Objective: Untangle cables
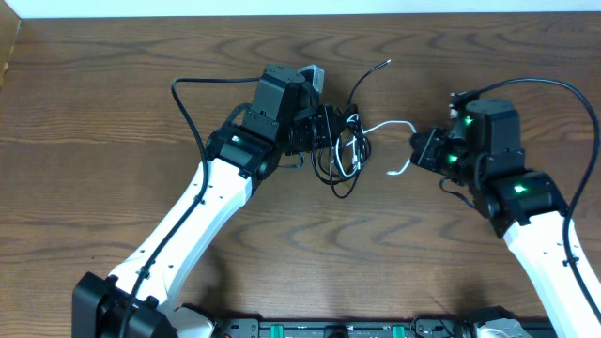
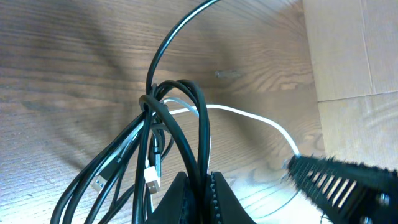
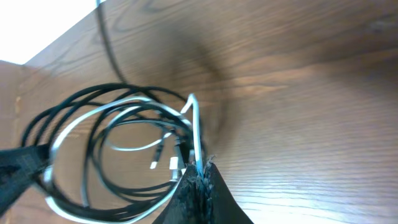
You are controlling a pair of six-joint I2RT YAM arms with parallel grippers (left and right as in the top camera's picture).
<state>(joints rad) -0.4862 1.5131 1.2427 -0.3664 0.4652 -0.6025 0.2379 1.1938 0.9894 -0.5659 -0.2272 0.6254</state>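
Cables first: the black cable (image 1: 346, 155) is bunched in a knot of loops near the middle of the tabletop (image 1: 113, 94), between my two arms, with one free end curling away toward the far edge. My left pincer (image 1: 324, 131) is clamped tight on that bundle. In the left wrist view, the fingers (image 2: 180, 200) are pressed together with several black loops running down into them, and the loops stand up off the wood. The white cable (image 1: 390, 124) comes out of the black loops and stretches across to my right pincer (image 1: 420, 147), which is closed on it, fingers (image 3: 211, 199) meeting around the white strand in the right wrist view. A loose white tail drops just below that pincer and ends in the air above the wood. From the right wrist I see white running alongside the black coils, the two wound together. Small plugs (image 2: 152, 180) dangle inside the bundle just above the left fingers; I cannot tell which cable they belong to. Both pincers sit near each other but apart, the white strand spanning the gap.
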